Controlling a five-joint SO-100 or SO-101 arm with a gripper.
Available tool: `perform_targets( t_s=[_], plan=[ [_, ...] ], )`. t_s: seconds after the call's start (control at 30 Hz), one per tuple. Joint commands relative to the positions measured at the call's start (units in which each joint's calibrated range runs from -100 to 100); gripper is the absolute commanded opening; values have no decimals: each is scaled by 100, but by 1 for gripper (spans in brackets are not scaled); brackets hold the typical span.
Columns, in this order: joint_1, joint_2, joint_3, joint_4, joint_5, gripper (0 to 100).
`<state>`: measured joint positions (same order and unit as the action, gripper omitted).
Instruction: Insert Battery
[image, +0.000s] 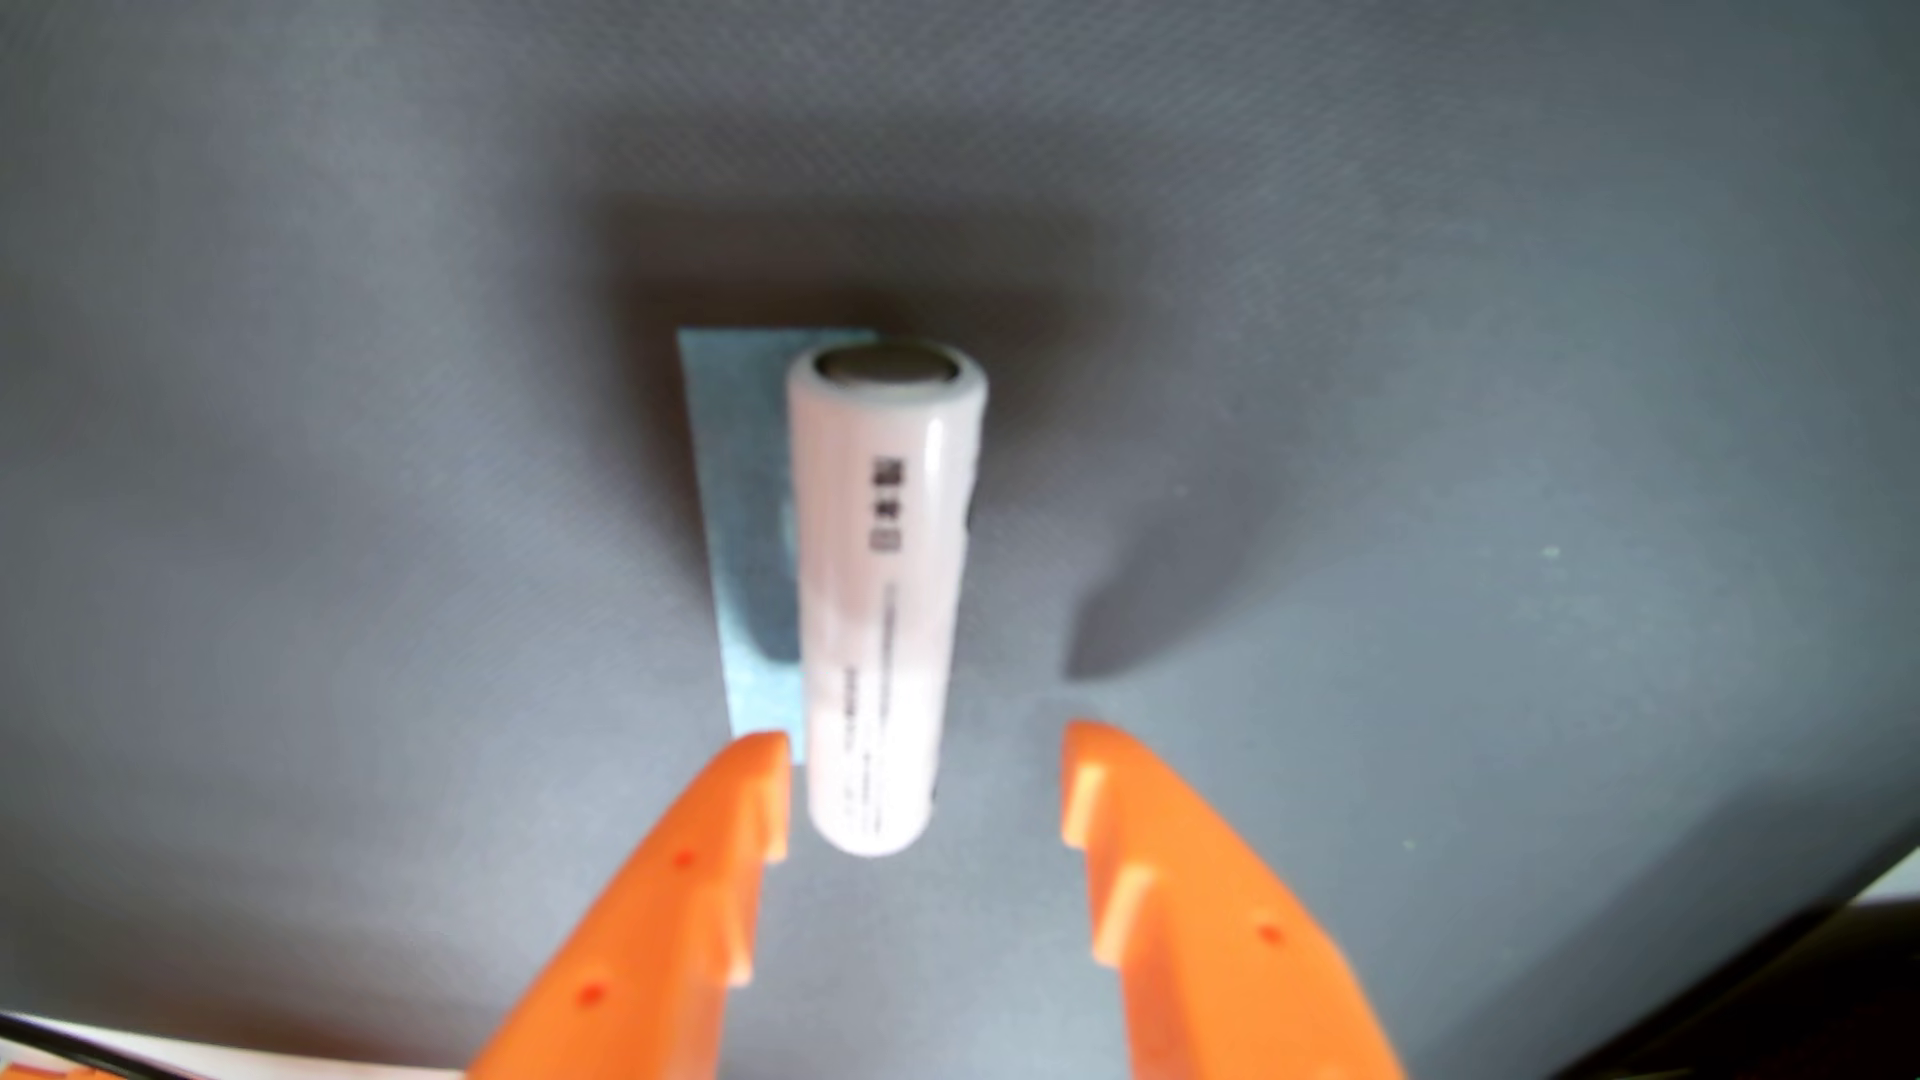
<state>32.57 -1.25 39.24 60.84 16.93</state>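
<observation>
Battery position: white cylindrical battery (883, 613) in the centre of the wrist view, long axis running near vertical in the frame, from just above frame centre down to between the fingertips.
Battery ends: far end, toward the top of the frame, shows a flat grey metal face; near end is rounded white wrap, low centre.
Under the battery: a pale blue rectangular patch (743, 519) lies on the dark grey mat (1455, 363), showing along the battery's left side; cannot tell whether it is tape, a label or a marker. The battery overlaps its right edge.
Pincer state: orange gripper (925, 789) spread wide, holding nothing. Both fingers enter from the bottom edge.
Key relation: battery's near end sits between the two tips, but off-centre. Left fingertip (764, 768) is just beside the battery, possibly touching; the right fingertip stands clearly apart, with bare mat in the gap.
Axis against the pincer: battery's length points away from the gripper, roughly along the line between the fingers, so closing would squeeze across the diameter near the near end.
Judgement: a small shift to frame left would centre the grip; otherwise the left finger meets first and may roll the cell.
Writing: dark printed blocks and fine grey text lines run along the wrap; too blurred to read. No brand is legible.
Insertion target: no holder or slot in view.
</observation>
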Motion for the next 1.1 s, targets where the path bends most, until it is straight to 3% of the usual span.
perform_targets(
  t_s=[0.0, 0.3, 0.57, 1.07],
  plan=[
    [2, 154, -56, 4, 11, 15],
    [2, 638, -345, 4, -20, 15],
    [2, 629, -417, 21, -25, 2],
    [-152, 346, -714, 521, -144, 2]
  ],
)
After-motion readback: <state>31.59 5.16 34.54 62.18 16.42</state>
